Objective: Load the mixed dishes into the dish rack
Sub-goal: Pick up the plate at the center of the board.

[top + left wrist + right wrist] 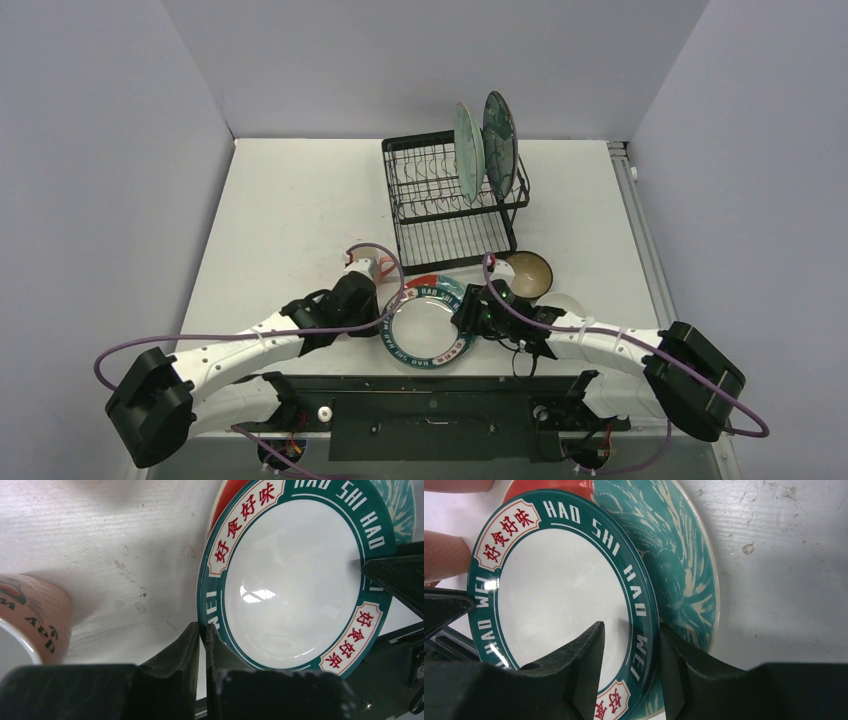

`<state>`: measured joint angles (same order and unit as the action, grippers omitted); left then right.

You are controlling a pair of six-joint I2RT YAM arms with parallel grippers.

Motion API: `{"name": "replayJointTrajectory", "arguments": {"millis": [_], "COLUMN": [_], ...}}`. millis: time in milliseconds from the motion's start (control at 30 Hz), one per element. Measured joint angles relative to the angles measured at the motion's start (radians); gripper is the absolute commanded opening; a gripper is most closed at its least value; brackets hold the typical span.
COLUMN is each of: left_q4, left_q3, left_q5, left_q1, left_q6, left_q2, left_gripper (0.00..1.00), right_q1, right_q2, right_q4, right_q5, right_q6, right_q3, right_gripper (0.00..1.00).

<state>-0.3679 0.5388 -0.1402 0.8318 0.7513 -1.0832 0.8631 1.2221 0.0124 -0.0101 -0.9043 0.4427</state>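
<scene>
A white plate with a teal lettered rim lies on a red-orange and teal patterned plate, near the table's front. My left gripper is shut, its tips against the white plate's left rim. My right gripper is open and straddles the right rim: one finger over the white well, the other outside, above the lower plate. A pink mug lies just left of the stack. The black dish rack stands behind, with a light green plate and a dark teal plate upright in it.
A brown bowl sits right of the stack, in front of the rack, with a small white bowl beside it. The arms' black mounting plate runs along the near edge. Purple walls close in the table.
</scene>
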Motion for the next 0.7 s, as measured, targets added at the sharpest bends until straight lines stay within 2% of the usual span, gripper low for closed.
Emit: {"name": "replayJointTrajectory", "arguments": {"millis": [367,700], "left_q4": [0.029,0.061], "left_q3": [-0.024,-0.043], "left_q5": [-0.021,-0.013], "left_q1": [-0.002,-0.002], "left_q6": [0.0,0.002], "left_q2": [0.02,0.022], "left_gripper": [0.0,0.0], "right_q1": [-0.015,-0.058], "right_q2": [-0.019,-0.09], "right_q4": [-0.17,-0.214], "right_q5": [0.009,0.096], "right_q6": [-0.089,-0.148], "right_q3": [-0.097,-0.17], "right_gripper": [0.38,0.39]}}
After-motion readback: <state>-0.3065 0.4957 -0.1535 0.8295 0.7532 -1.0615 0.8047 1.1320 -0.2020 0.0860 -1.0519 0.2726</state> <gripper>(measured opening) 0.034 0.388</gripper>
